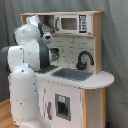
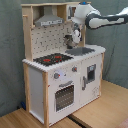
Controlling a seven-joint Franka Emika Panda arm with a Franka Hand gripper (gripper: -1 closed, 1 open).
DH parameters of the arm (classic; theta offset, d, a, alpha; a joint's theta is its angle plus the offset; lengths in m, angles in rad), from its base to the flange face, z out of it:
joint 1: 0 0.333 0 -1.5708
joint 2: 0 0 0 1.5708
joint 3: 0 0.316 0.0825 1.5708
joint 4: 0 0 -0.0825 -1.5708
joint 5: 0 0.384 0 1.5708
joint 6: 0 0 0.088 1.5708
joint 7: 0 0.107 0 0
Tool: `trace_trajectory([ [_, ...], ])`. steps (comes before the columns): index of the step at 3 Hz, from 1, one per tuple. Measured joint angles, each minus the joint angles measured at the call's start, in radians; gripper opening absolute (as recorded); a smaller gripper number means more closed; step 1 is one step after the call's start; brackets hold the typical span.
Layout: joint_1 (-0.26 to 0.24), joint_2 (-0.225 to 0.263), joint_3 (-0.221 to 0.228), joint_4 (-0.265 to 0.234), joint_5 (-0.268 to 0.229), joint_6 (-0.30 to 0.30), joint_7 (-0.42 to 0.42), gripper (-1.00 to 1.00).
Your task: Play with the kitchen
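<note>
Above the kitchen (image 2: pixel 60 75) sink (image 2: pixel 80 51), the jaws (image 2: pixel 76 36) hang; their spread cannot be told.

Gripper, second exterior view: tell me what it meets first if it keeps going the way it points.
The gripper points down, so probably the kitchen counter by the sink; depth is unclear, so I'm unsure.

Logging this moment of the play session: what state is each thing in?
kitchen: upright on the wooden floor
oven door: closed
sink: looks empty
faucet: upright behind the sink
arm: reaching in under the upper shelf
</note>
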Motion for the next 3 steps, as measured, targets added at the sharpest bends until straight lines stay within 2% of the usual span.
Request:
trace_trajectory([
  [1,0.002,-0.047,0.067,0.011,0.041,0.047,-0.003,-1.00],
  [2,0.001,-0.123,0.080,0.045,0.109,0.091,-0.038,-1.00],
  [3,-0.013,-0.188,0.080,0.091,0.175,0.104,-0.086,-1.00],
])
